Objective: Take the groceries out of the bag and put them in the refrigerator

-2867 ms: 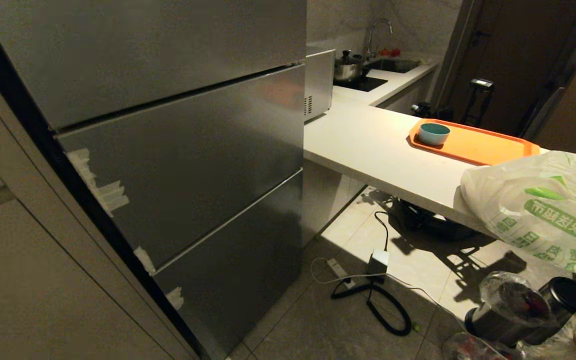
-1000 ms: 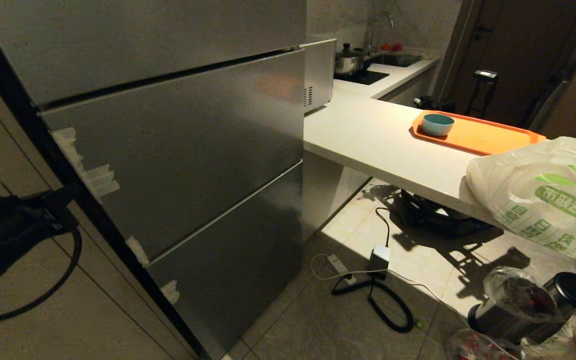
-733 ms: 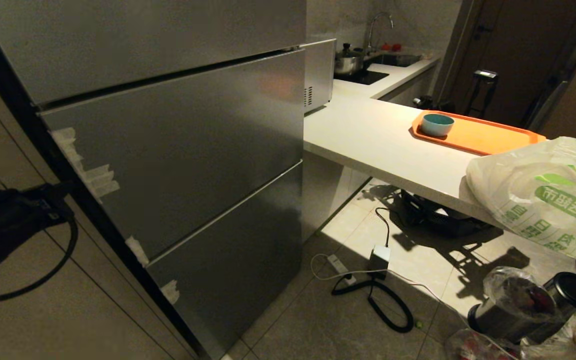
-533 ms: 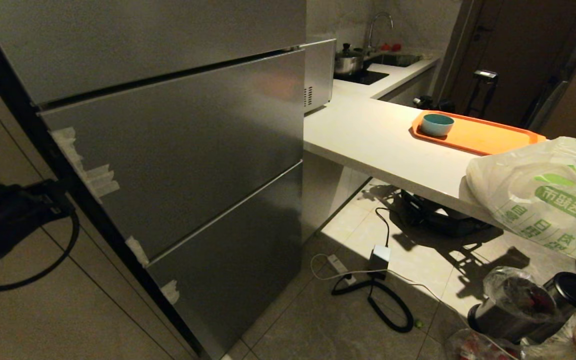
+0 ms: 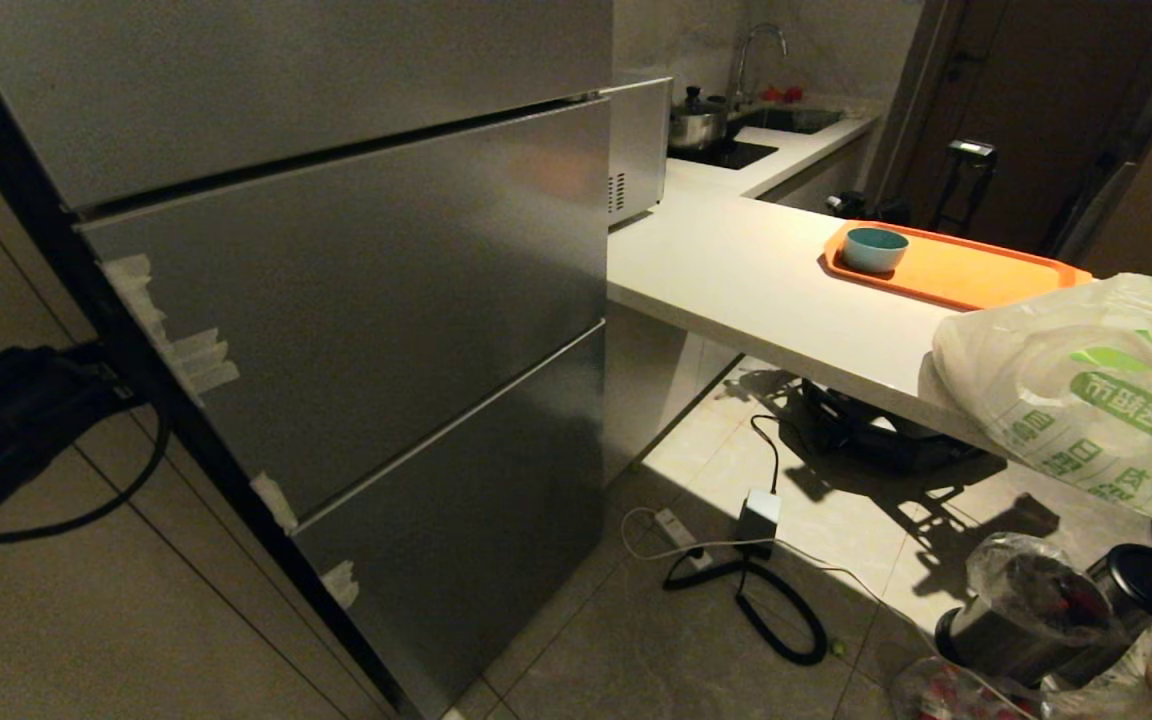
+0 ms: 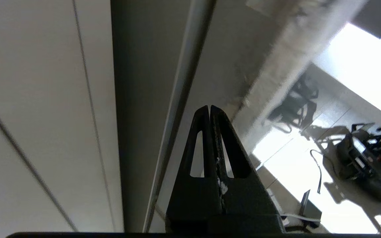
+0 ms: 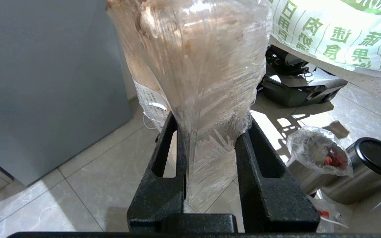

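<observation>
The refrigerator (image 5: 336, 300) stands with all its doors closed, and the left gripper (image 6: 209, 110), its fingers pressed together and empty, points at the fridge's left edge beside the pale cabinet panels (image 6: 38, 99). The right gripper (image 7: 210, 132) pinches a clear-wrapped pack of pale beige groceries (image 7: 197, 62) well above the floor. The bag (image 5: 1086, 400) lies on the white counter (image 5: 736, 290), just beside the orange tray (image 5: 966, 275).

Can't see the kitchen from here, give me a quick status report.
Left gripper shut, empty, at refrigerator's left edge. Right gripper clamps clear food pack. Fridge doors closed.
</observation>
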`<state>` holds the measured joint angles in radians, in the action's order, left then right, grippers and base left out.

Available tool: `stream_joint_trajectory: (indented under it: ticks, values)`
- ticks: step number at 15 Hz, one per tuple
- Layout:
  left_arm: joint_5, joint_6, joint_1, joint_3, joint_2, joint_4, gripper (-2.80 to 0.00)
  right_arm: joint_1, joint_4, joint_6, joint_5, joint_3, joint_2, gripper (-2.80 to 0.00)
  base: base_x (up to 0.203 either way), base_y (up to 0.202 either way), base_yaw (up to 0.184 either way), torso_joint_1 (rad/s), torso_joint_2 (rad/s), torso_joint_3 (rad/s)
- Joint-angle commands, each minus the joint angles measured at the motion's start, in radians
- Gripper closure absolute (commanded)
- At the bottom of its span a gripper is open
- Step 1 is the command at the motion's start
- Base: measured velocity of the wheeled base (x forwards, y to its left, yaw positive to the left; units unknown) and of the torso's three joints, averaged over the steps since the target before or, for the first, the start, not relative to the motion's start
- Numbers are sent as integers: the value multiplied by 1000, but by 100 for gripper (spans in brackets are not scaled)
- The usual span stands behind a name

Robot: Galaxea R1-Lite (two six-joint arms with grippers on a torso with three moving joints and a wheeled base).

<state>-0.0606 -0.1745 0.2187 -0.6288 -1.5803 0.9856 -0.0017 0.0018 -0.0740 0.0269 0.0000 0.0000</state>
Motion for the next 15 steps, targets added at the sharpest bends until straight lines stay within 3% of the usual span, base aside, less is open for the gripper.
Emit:
stream_joint_trajectory:
  ticks: [1, 5, 11, 15]
  values:
    - [2, -6, 0, -8, -43, 32, 0, 0, 0, -1, 1, 0, 2, 0, 0, 0, 0, 0, 0, 0]
    - [-10, -49, -8, -8, -49, 53, 0, 0, 0, 0, 1, 0, 2, 0, 0, 0, 0, 0, 0, 0]
    - [-125, -60, -15, 20, -30, 54, 0, 0, 0, 0, 0, 0, 2, 0, 0, 0, 0, 0, 0, 0]
    - [-131, -75, -88, 44, 1, 56, 0, 0, 0, 10, -1, 0, 2, 0, 0, 0, 0, 0, 0, 0]
